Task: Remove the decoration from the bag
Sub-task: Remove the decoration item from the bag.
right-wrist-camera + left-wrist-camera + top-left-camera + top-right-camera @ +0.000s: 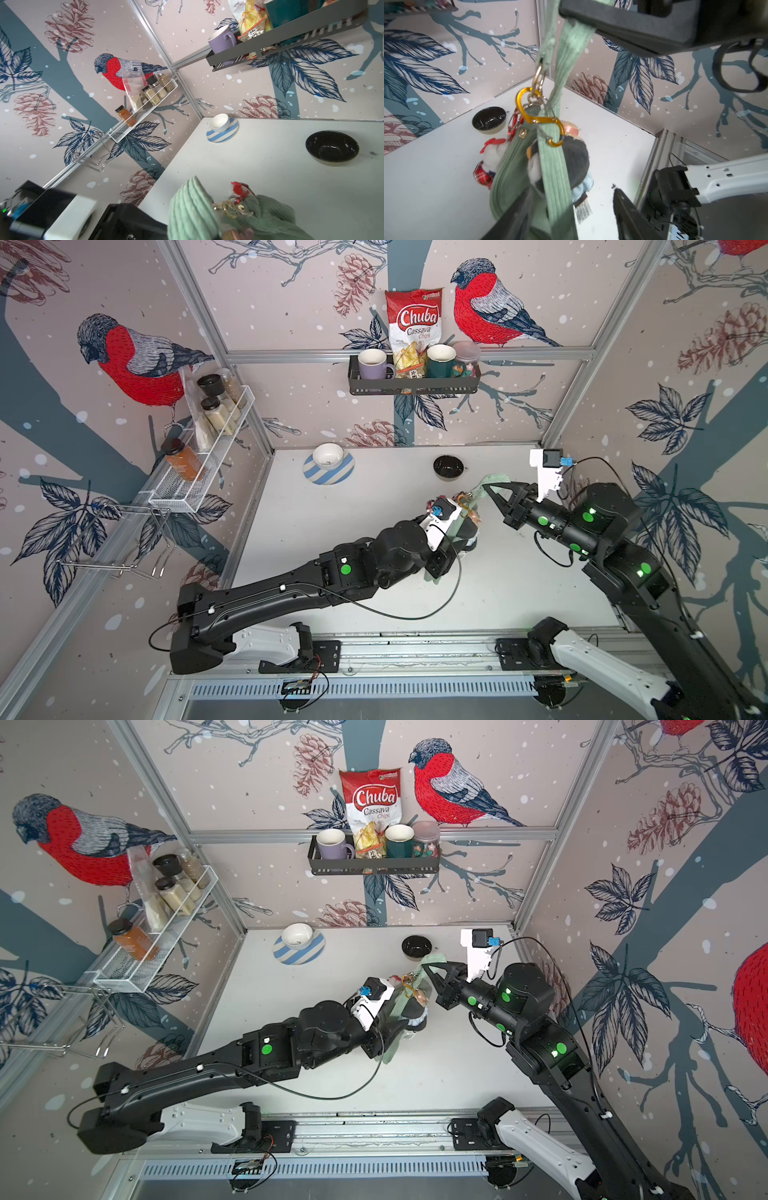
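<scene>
- Right gripper (489, 488), right of centre in both top views: its fingers are clamped tight on the sage-green strap (495, 479), and a loop of strap bulges out past the tips.
- The bag (508, 170) dangles from that strap. In the left wrist view it sits mid-frame, its ribbed green body running to the lower edge.
- Whether its lower end touches the tabletop (498, 593), I cannot tell.
- Left gripper (572, 190), low in that frame, has its fingers spread apart with the bag's lower end and the strap between them. One finger (512, 218) overlaps the fabric, and the other (627, 212) stands clear of it.
- An orange carabiner (538, 119), S-shaped, sits at the bag's top end just below the gold clasp (538, 75), its lower hook lying across the strap.
- A white plush charm (492, 158) with a red bow hangs left of the bag in this frame. A grey plush charm (577, 158) hangs on the right, partly behind the strap.
- A black bowl (448, 467) sits just above the bag in both top views.
- A white bowl (328, 455) on a striped plate (328, 480) is further left.
</scene>
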{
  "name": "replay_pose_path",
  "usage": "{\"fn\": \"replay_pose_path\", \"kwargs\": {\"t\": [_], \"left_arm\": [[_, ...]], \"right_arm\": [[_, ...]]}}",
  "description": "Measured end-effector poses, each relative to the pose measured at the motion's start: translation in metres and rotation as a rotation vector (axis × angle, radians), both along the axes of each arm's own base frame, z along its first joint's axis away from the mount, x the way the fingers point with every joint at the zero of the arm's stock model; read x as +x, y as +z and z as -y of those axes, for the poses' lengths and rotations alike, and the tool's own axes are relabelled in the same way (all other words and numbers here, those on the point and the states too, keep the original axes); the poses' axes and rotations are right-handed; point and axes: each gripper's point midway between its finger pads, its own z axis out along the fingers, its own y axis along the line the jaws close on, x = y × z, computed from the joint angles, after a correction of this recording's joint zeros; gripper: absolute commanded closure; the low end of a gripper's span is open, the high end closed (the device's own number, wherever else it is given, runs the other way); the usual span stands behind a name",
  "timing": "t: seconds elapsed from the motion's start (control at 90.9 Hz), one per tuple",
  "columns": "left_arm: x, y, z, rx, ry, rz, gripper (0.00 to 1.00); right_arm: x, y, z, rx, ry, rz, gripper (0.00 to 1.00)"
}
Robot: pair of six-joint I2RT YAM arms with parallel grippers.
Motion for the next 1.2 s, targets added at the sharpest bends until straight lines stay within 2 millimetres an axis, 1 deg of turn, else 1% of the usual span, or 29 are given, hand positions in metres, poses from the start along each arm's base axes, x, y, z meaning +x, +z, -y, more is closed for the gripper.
{"fn": "replay_pose_path", "kwargs": {"t": [0.099,0.187,0.286,0.407,0.583,0.715,0.836,0.88,0.924,0.957,0.979,1.034,1.056,1.089,1.122,1.199], "left_arm": [[0.015,0.005,0.0,-0.012,0.096,0.038,0.45],[0.023,0.014,0.002,-0.033,0.148,0.06,0.49],[0.031,0.022,0.005,-0.05,0.195,0.078,0.49],[0.038,0.025,0.01,-0.054,0.231,0.084,0.47],[0.044,0.02,0.026,-0.043,0.246,0.087,0.45],[0.048,0.013,0.037,-0.032,0.254,0.079,0.44],[0.057,0.006,0.039,-0.032,0.28,0.062,0.45],[0.062,0.004,0.037,-0.036,0.294,0.055,0.49],[0.066,0.003,0.035,-0.036,0.307,0.053,0.68],[0.069,0.003,0.034,-0.047,0.32,0.045,0.76],[0.07,0.003,0.033,-0.047,0.324,0.046,0.79],[0.072,0.002,0.032,-0.048,0.328,0.047,0.8],[0.073,0.001,0.032,-0.047,0.328,0.045,0.78],[0.076,0.0,0.031,-0.048,0.329,0.039,0.73],[0.078,-0.001,0.03,-0.052,0.332,0.036,0.71],[0.084,-0.005,0.026,-0.06,0.332,0.028,0.74]], "right_arm": [[0.005,-0.002,-0.002,-0.006,-0.038,-0.009,1.0],[0.008,-0.004,-0.003,-0.011,-0.066,-0.012,1.0],[0.011,-0.004,-0.004,-0.007,-0.101,-0.026,1.0],[0.015,-0.005,-0.003,-0.01,-0.147,-0.029,1.0],[0.021,-0.009,-0.005,-0.01,-0.196,-0.049,1.0],[0.025,-0.006,-0.005,0.005,-0.224,-0.063,1.0],[0.027,-0.006,-0.007,0.018,-0.237,-0.078,1.0],[0.027,-0.005,-0.007,0.024,-0.241,-0.083,1.0],[0.026,-0.006,-0.008,0.035,-0.243,-0.094,1.0],[0.026,-0.006,-0.008,0.034,-0.243,-0.094,1.0],[0.026,-0.006,-0.008,0.034,-0.244,-0.093,1.0],[0.026,-0.006,-0.008,0.035,-0.248,-0.093,1.0],[0.026,-0.005,-0.008,0.037,-0.248,-0.094,1.0],[0.025,-0.005,-0.009,0.037,-0.246,-0.094,1.0],[0.024,-0.005,-0.01,0.037,-0.244,-0.094,1.0],[0.023,-0.005,-0.011,0.036,-0.237,-0.095,1.0]]}}
